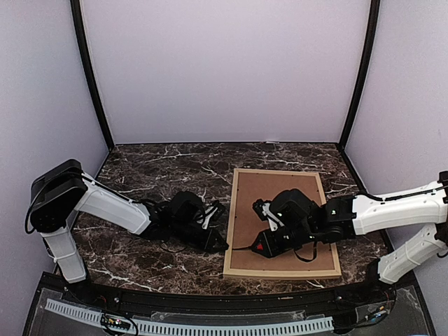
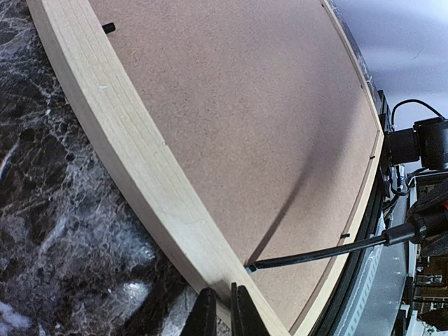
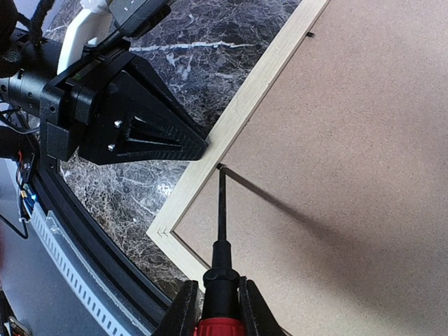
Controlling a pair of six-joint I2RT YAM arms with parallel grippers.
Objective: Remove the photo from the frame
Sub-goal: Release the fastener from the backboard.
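Frame (image 1: 233, 199) lies face-down on marble desk (image 1: 161, 168), brown backing board (image 1: 255, 196) up; photo hidden from me. Right jaws pinch red-handled screwdriver (image 3: 221, 210), tip at left rail's inner edge. Left jaws slightly open against that rail's outer edge.

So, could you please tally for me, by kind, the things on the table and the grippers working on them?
Wooden frame: 1
Brown backing board: 1
Screwdriver: 1
Grippers: 2 (left gripper, right gripper)
Total: 5
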